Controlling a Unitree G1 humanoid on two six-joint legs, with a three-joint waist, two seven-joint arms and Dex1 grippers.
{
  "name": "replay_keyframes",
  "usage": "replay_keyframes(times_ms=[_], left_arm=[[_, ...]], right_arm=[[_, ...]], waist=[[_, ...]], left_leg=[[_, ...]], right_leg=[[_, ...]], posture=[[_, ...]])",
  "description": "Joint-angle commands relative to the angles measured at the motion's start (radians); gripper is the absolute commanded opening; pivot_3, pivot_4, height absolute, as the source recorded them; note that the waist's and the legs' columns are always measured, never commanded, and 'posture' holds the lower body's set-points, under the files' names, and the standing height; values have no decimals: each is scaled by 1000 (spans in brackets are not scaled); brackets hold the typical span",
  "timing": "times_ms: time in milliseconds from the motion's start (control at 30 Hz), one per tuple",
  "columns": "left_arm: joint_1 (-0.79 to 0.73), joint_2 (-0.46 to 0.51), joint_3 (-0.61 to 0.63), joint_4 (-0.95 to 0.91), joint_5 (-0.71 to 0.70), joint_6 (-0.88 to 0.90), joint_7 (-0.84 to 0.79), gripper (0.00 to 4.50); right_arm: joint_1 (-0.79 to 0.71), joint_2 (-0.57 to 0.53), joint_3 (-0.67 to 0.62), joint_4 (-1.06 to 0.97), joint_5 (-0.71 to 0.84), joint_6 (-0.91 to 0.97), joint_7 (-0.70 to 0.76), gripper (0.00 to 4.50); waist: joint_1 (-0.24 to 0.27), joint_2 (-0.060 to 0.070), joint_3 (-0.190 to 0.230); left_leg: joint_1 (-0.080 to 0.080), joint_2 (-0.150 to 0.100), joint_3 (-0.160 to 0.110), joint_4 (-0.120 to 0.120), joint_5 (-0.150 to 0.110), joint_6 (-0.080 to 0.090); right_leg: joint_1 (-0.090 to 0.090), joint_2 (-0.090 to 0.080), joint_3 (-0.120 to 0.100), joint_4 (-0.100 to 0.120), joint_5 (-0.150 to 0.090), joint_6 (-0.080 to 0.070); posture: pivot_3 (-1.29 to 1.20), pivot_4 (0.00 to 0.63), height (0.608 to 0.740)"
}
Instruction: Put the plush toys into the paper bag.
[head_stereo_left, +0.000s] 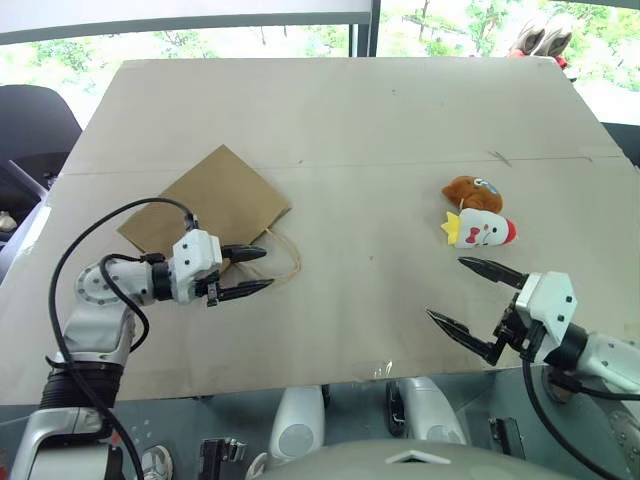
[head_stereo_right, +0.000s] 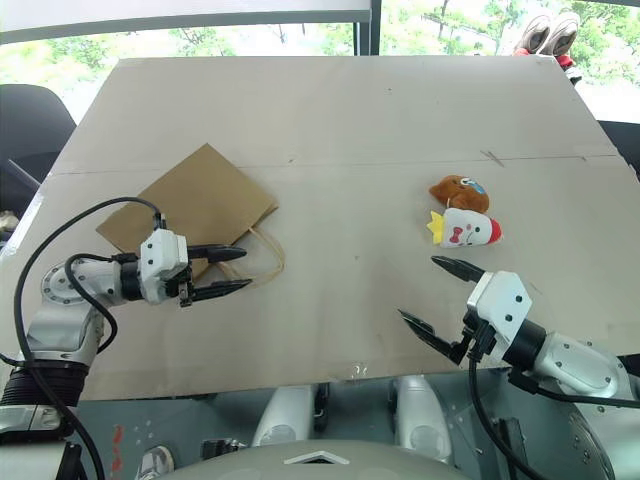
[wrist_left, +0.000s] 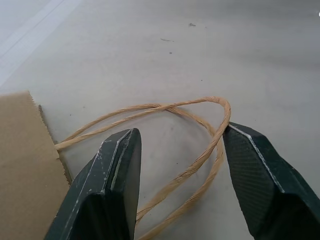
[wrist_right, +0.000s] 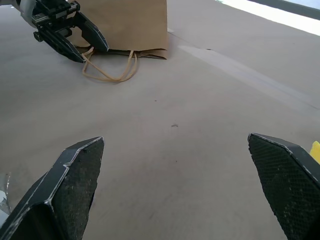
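- Across the whole space in front of the robot stretches the counter (head_stereo_left: 380, 130), covered in plain tan cardboard with a faint seam running across its middle.
- On the robot's left half of that surface lies the paper bag (head_stereo_left: 215, 200), flat on its side and turned cornerwise, with its mouth edge facing the near centre of the counter.
- From that mouth edge the two twisted-paper loop handles (wrist_left: 200, 145) spill out onto the cardboard, lying one over the other and crossing near their far end.
- The left end effector (head_stereo_left: 250, 271) sits low at the bag's mouth, its two black fingers (wrist_left: 115, 185) parted, one on each side of the loops; in the left wrist view one strand lies right against the inner face of one finger, but the fingers are not clamped on it.
- The right end effector (head_stereo_right: 440, 295) hovers over bare cardboard at the near right, spread wide and holding nothing.
- Well apart from the bag, on the right half, the plush toys lie touching each other: the brown-orange toy (head_stereo_left: 470, 191) farther from the robot, the white chicken toy (head_stereo_left: 481, 230) nearer, its yellow crest pointing left and its red end pointing right.
- The chicken lies just beyond the right end effector's upper fingertip, not touching it.
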Motion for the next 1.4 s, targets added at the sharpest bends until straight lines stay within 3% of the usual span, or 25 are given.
replay_keyframes(times_ms=[33,133,167,267,500,800,1000,1267,1400], left_arm=[[-20,-15,-9,-2,-1,-15,9,1519],[-32,-43,0,-49,-82,92,20,371],[-33,-52,1,-66,-104,121,20,163],[-46,-80,6,-133,-187,253,47,0],[-119,-183,-29,-328,-334,507,164,0],[-237,-292,-76,-407,-402,637,247,0],[-310,-351,-69,-392,-412,659,300,0],[-388,-403,-22,-397,-392,639,436,0],[-418,-394,27,-394,-386,636,509,0]], right_arm=[[-1,-5,-17,-54,8,-18,-5,4500],[-28,0,1,-70,23,27,-35,4500],[-44,1,15,-75,47,50,-37,4500],[-132,27,76,-56,108,143,-73,3696],[-386,164,309,163,-35,157,-137,78],[-703,395,452,700,-114,-31,21,27],[-816,548,532,996,-166,-89,122,27],[-843,669,503,1172,-239,-147,22,27],[-868,725,459,1215,-286,-151,-118,27]], waist=[[0,0,0],[-1,0,0],[-1,0,0],[-1,-1,0],[-1,-1,0],[-3,0,0],[-9,0,0],[-18,0,0],[-29,0,0]], left_leg=[[0,0,0,0,0,0],[0,0,0,1,0,0],[0,0,0,1,0,0],[0,0,-1,2,0,0],[-1,0,-2,6,0,0],[0,0,-4,8,0,0],[0,0,-4,8,0,0],[0,0,-5,9,0,0],[1,0,-6,9,0,0]], right_leg=[[0,0,0,0,0,0],[0,0,0,0,0,0],[0,0,0,0,0,0],[1,0,0,1,0,0],[1,1,0,4,1,-1],[2,4,1,8,2,-2],[1,4,1,12,3,0],[1,5,1,14,3,2],[1,5,1,16,3,2]], posture=[[0,150,740],[0,150,740],[0,150,740],[0,150,740],[0,150,740],[0,150,740],[0,150,740],[0,150,740],[0,150,740]])
